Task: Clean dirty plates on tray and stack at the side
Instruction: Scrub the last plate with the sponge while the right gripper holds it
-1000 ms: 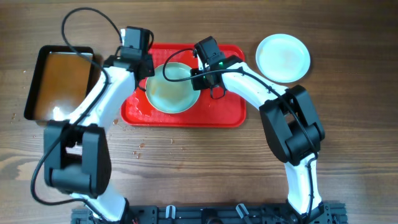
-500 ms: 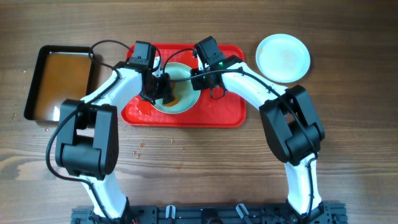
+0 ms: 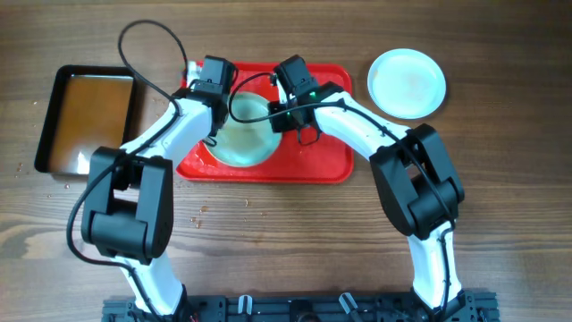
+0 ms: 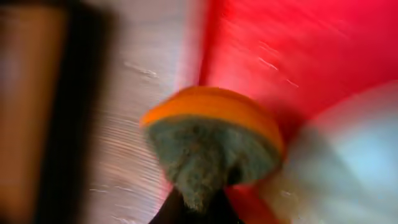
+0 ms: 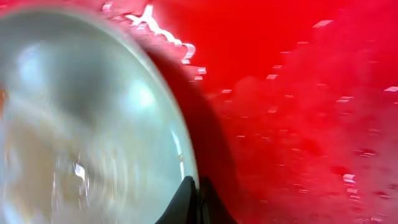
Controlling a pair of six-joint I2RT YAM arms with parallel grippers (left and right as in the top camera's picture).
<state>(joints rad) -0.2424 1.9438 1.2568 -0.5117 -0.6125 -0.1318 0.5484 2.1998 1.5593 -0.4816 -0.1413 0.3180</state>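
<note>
The sponge (image 4: 211, 140), orange-backed with a grey-green scouring face, was seen pinched in the left fingers (image 4: 194, 208). It had been drawn off the plate (image 3: 243, 136) within the last 0.5 s. Before that it had been pressed near the plate's middle. Now it was held at the upper-left edge of the tray (image 3: 317, 161), over the line where red plastic met the counter (image 3: 268, 233). The left wrist view was smeared by motion. The plate itself had been shifted slightly to the left and lay on the tray, left of centre. The right fingers (image 5: 196, 202) were pressed together on its right rim and had hardly moved. In the overhead view 1 pale, glossy face was shown with no clear orange smear, though the blur left this unsettled. A scrubbing stroke was judged finished. Either another pass or a dip in the pan (image 3: 85, 116) of brownish water, left of the tray, was judged likely to be needed before the plate could be called clean. A second plate (image 3: 407, 83) lay on the counter near the tray's upper-right corner, marking where this 1 was still to be stacked.
</note>
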